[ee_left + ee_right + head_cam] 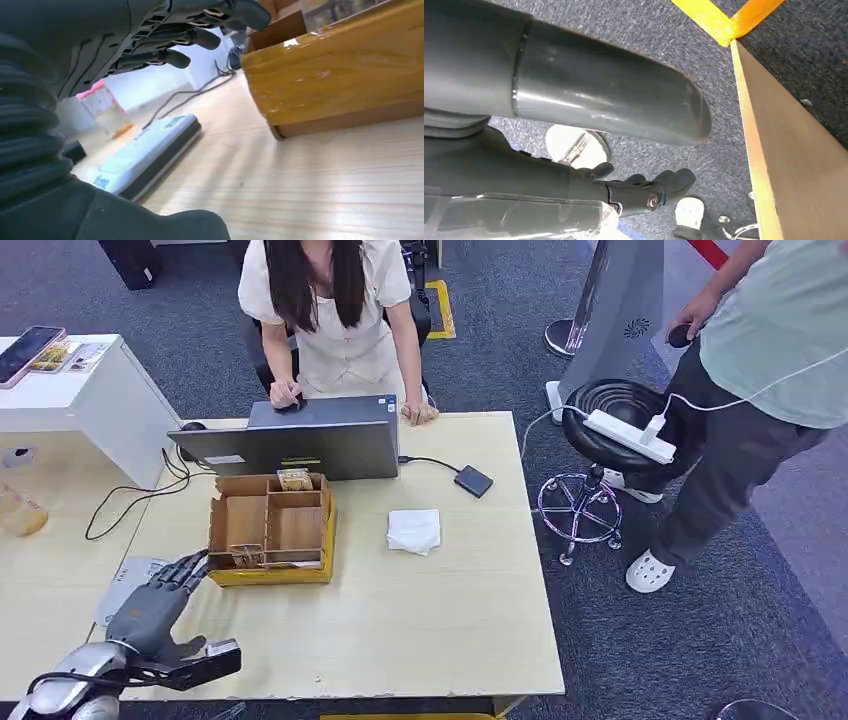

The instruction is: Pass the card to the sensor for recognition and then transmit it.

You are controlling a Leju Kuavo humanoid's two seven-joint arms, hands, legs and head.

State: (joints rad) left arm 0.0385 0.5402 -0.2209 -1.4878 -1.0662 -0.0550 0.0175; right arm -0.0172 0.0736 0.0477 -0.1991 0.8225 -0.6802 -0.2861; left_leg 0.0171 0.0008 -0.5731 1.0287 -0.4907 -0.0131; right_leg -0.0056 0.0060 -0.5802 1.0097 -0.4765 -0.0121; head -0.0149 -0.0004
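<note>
At the lower left of the head view, the robot's left hand [160, 598] reaches with its dark fingers [188, 568] spread and empty towards the near left corner of the brown compartmented cardboard box [270, 528] in its yellow tray, where small cards [247, 558] stand in the front slot. The small black square sensor [473, 481] lies on the pale wooden table [420, 620] right of the grey monitor [300, 445], with a white folded cloth [414, 530] between box and sensor. The right hand [644, 190] hangs over grey carpet beside the table edge, fingers nearly straight with nothing in them.

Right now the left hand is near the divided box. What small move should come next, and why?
Probably ease the left hand forward over the near-left corner of the cardboard box. Its fingers are spread, hold nothing, and their tips sit just at that corner, where a small card-like item seems to stand. The right hand hangs off the table, over carpet, so the left is better placed to pick it.
</note>
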